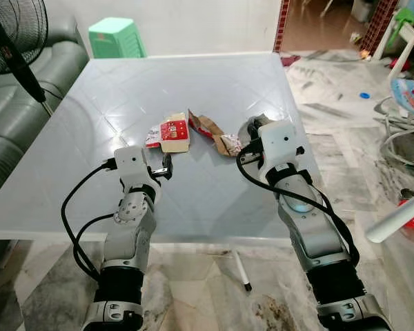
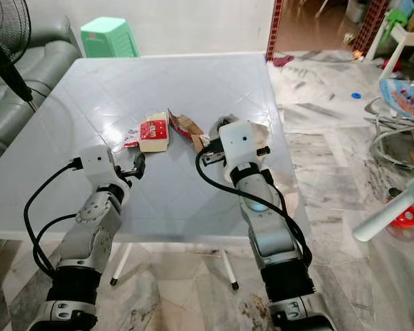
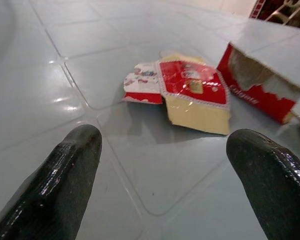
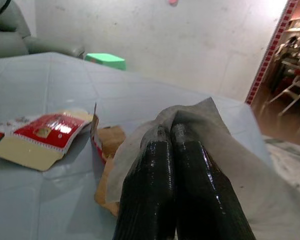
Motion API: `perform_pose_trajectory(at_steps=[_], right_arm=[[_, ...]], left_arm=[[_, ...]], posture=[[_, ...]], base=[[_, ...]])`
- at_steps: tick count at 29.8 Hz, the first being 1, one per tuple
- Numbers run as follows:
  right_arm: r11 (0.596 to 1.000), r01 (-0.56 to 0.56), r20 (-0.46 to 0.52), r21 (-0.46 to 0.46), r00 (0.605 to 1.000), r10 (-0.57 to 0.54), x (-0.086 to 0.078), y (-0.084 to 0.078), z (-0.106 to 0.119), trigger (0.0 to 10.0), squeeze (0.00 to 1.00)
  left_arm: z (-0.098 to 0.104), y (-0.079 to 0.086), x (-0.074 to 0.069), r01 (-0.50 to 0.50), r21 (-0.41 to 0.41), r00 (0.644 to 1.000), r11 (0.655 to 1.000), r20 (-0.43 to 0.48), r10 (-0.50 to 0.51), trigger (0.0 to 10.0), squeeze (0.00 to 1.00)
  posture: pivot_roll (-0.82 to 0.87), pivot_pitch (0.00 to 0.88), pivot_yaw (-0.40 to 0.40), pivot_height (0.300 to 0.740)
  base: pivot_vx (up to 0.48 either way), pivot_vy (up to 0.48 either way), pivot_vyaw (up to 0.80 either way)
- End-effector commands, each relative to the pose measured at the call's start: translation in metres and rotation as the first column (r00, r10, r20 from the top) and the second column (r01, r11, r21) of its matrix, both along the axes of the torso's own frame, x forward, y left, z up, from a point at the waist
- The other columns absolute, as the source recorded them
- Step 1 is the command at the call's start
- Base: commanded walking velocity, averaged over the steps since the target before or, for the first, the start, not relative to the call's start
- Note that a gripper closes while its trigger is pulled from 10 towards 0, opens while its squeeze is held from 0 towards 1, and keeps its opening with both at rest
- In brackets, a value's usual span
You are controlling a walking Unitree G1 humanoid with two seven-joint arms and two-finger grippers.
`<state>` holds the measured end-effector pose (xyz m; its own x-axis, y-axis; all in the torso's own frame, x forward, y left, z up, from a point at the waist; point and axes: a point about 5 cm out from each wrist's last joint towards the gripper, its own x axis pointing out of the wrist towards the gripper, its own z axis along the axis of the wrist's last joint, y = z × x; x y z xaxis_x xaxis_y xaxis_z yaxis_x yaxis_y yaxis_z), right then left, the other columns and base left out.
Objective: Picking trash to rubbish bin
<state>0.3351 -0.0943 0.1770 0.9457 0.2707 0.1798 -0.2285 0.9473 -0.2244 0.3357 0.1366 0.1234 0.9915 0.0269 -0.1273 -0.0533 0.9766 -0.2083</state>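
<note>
On the pale grey table [image 1: 193,76] lies a flattened red and cream carton [image 1: 174,134], with a torn brown and red box [image 1: 210,129] just to its right. My left gripper [image 3: 162,165] is open and low over the table, with the carton a short way ahead of its fingertips and nothing between them. My right gripper [image 4: 170,131] is shut on a crumpled grey-white tissue [image 4: 230,165], which wraps around both fingers. It sits right of the torn box, near the table's right side.
A green plastic stool [image 1: 116,38] stands beyond the table's far edge. A grey sofa [image 1: 14,103] and a black fan [image 1: 14,31] border the left side. Toys and a white pole [image 1: 400,217] clutter the marble floor on the right.
</note>
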Motion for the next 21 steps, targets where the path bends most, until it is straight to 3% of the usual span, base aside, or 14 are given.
perform_pose_trajectory(at_steps=[1, 7, 21], right_arm=[[1.0, -0.008, 0.019, -0.001, 1.0, 0.008, -0.0002, 0.0023, 0.0053, 0.0, 0.0], [1.0, -0.009, 0.02, -0.002, 1.0, 0.009, -0.0001, 0.0026, 0.005, 0.0, 0.0], [1.0, -0.01, 0.023, -0.003, 1.0, 0.01, 0.0009, 0.003, 0.0059, 0.0, 0.0]], left_arm=[[0.0012, -0.0025, -0.0008, 0.01, -0.009, 1.0, 1.0, 0.004, -0.01, 10.0, 0.0], [0.005, -0.0017, -0.0008, 0.011, -0.025, 0.999, 1.0, 0.031, -0.011, 10.0, 0.0], [0.0084, 0.0007, 0.0009, 0.009, -0.024, 0.999, 1.0, 0.049, -0.007, 10.0, 0.0]], posture=[[0.02, 0.064, 0.026, 0.74], [0.02, 0.061, 0.025, 0.74], [0.02, 0.057, 0.027, 0.74]], base=[[0.0, 0.0, 0.0], [0.0, 0.0, 0.0], [0.368, 0.0, 0.0]])
